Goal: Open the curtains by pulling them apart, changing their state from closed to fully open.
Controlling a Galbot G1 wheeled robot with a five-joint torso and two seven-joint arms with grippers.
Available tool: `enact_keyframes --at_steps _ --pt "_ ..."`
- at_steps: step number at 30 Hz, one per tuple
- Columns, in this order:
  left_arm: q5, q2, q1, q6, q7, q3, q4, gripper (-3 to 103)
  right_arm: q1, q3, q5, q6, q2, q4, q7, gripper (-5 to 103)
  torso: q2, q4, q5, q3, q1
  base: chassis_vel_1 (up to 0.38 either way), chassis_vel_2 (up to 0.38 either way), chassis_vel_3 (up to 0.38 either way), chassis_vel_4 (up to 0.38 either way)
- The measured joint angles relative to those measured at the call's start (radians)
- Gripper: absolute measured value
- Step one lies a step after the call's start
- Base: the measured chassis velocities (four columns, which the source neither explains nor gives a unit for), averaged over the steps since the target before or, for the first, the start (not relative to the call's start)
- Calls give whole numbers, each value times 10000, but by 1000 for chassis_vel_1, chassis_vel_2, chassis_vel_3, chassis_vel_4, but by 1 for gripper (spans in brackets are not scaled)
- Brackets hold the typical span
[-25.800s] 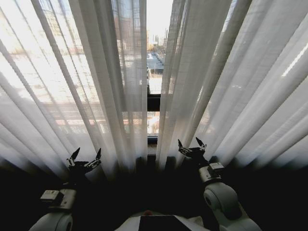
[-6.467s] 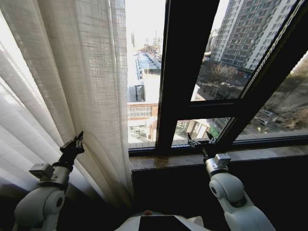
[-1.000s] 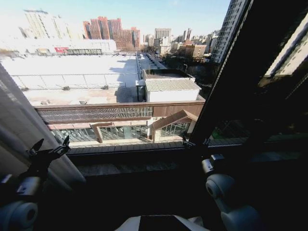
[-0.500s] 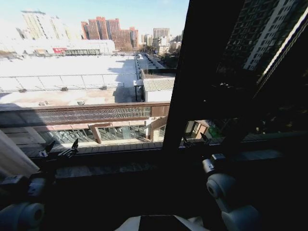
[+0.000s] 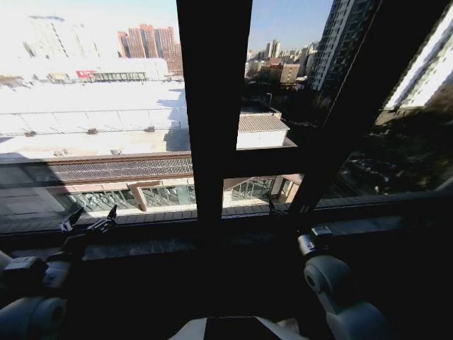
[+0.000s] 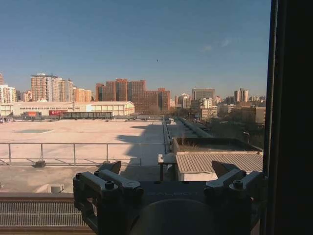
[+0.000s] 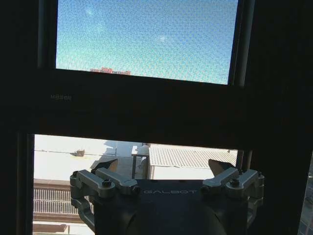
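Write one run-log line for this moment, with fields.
left gripper: open, near sill | right gripper: open, near sill | window frame: uncovered

Harsh daylight floods through the window frame point(image 5: 214, 106) (silhouetted black), leaving the indoor foreground dim.

You face a dark stone window sill point(image 5: 177, 244) running the full width below the black window frame point(image 5: 212, 106). Its surface carries nothing loose. The frame's vertical mullion meets the sill near the middle, with glass either side.
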Motion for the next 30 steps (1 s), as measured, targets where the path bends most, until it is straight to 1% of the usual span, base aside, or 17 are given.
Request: enact_keyframes --at_steps 7,9,14,17,19,22,24,30 --pt "77 76 -105 10 20 24 38 100 93 68 295 -129 -37 -81 28 100 -1 0 4 0 0 -316 -388 311 404" --pt "89 95 -109 24 43 31 2 100 112 109 319 -148 -36 -125 34 100 -2 -2 -2 1 3 -284 -458 261 449" --pt "139 38 -86 25 74 42 -22 100 113 162 354 -150 -30 -128 46 100 -1 -1 -1 0 1 -237 -448 225 453" --pt "148 5 -35 11 90 30 -30 100 111 168 355 -151 -34 -123 48 100 3 -2 9 -3 -3 -207 -472 197 462" --pt "152 -22 15 -24 94 -3 -28 100 101 169 356 -151 -36 -114 52 100 1 -1 -4 -1 -2 -175 -523 179 500" --pt "154 -27 68 -57 94 -58 -28 100 97 169 359 -151 -36 -85 52 100 0 0 -2 0 0 -169 -471 155 485" --pt "177 -42 80 -100 96 -85 -18 100 100 171 366 -151 -36 -88 54 100 0 -1 9 -1 0 -103 -371 109 382" --pt "200 -135 157 -258 107 -99 -12 100 67 160 345 -151 -46 -54 54 100 1 -1 0 0 -1 -37 -382 29 388"
